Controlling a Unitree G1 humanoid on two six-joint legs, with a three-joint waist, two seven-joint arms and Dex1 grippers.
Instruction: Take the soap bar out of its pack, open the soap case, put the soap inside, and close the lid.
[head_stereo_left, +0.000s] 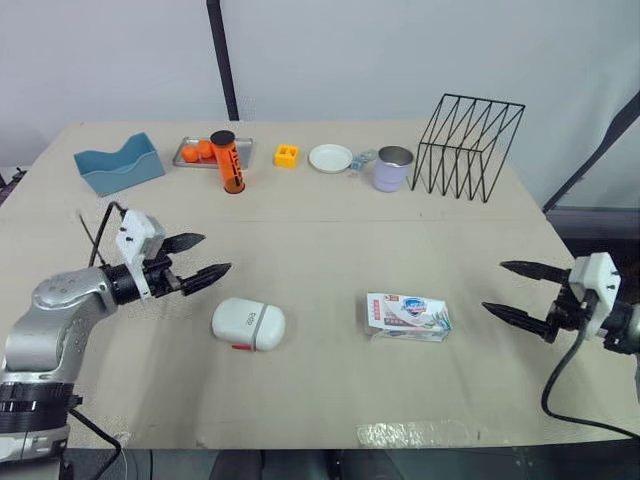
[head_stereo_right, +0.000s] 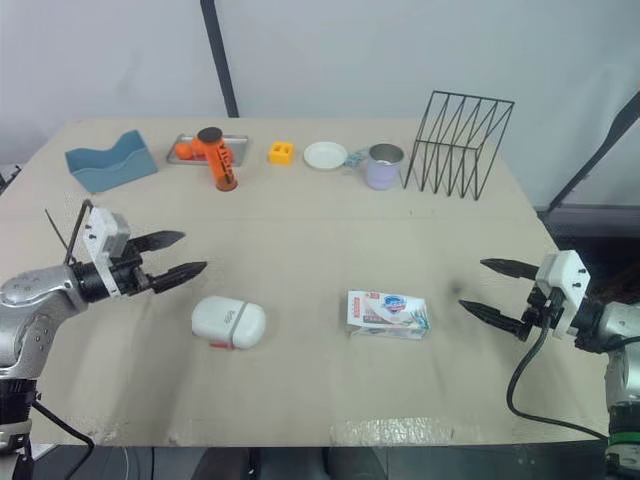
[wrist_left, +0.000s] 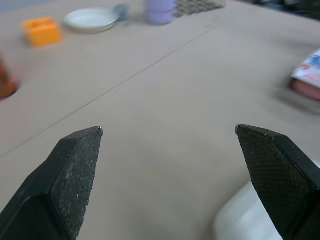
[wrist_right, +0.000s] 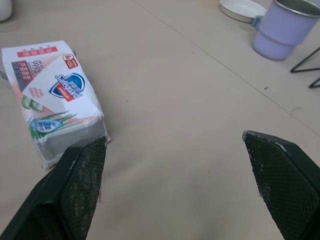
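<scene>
We see the pack (head_stereo_left: 407, 316) lying flat on the table (head_stereo_left: 320, 240). The case (head_stereo_left: 248, 324), lid shut, sits left of the pack, well apart. Our left gripper (head_stereo_left: 217, 252) hovers spread wide farther left, near the case. Our right gripper (head_stereo_left: 493, 286), equally wide, hovers right of the pack.

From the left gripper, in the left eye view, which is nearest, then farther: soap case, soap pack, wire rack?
1. soap case, close beside the left gripper.
2. soap pack, mid-table, rightward.
3. wire rack, far right corner.
</scene>
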